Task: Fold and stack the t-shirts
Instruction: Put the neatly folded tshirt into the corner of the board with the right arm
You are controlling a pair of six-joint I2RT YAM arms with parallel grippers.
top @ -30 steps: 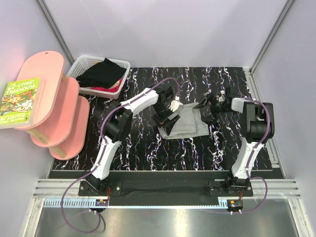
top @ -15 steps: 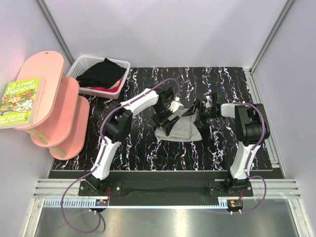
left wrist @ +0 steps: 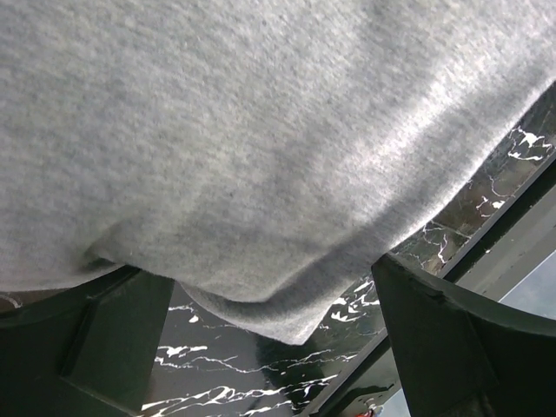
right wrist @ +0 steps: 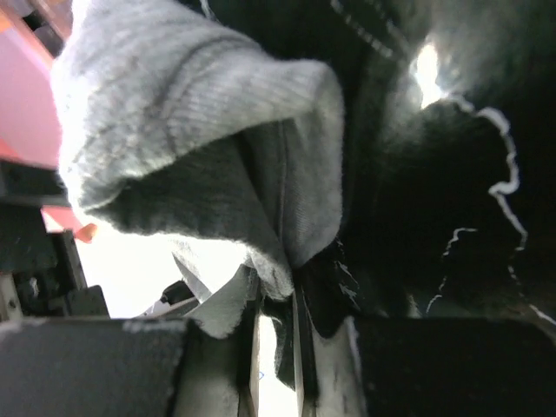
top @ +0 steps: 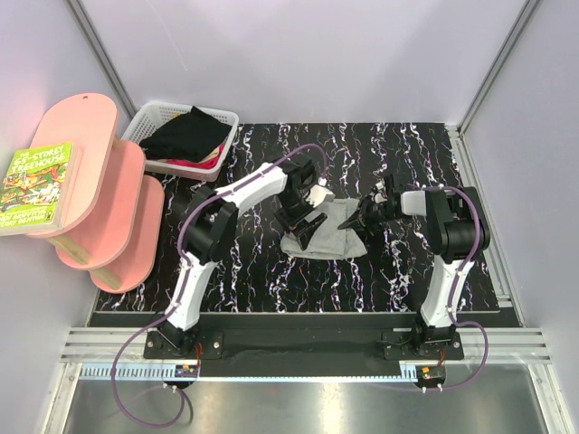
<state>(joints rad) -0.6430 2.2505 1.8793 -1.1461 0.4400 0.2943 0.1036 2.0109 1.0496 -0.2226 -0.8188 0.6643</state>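
Grey t-shirt [top: 331, 239] edge pinched in right end effector [top: 362, 221].

Both arms extended forward, wrists converging. Left gripper [top: 303, 224] angled downward, jaws spread wide; right gripper [top: 364, 217] pointed leftward, jaws pinched nearly together.

1. Lighting the top view brightly and evenly, throwing only faint shadows on the worktop [top: 271, 280].
2. Catching a dull sheen on the metal strip [top: 289, 402] at the near edge.
3. Showing the grey t-shirt [left wrist: 261, 130] sharply at close range in the left wrist view, sinking into shadow at the lower corners.
4. Blowing out to white at lower left in the right wrist view, glaring at upper right, going dim and unfocused elsewhere.
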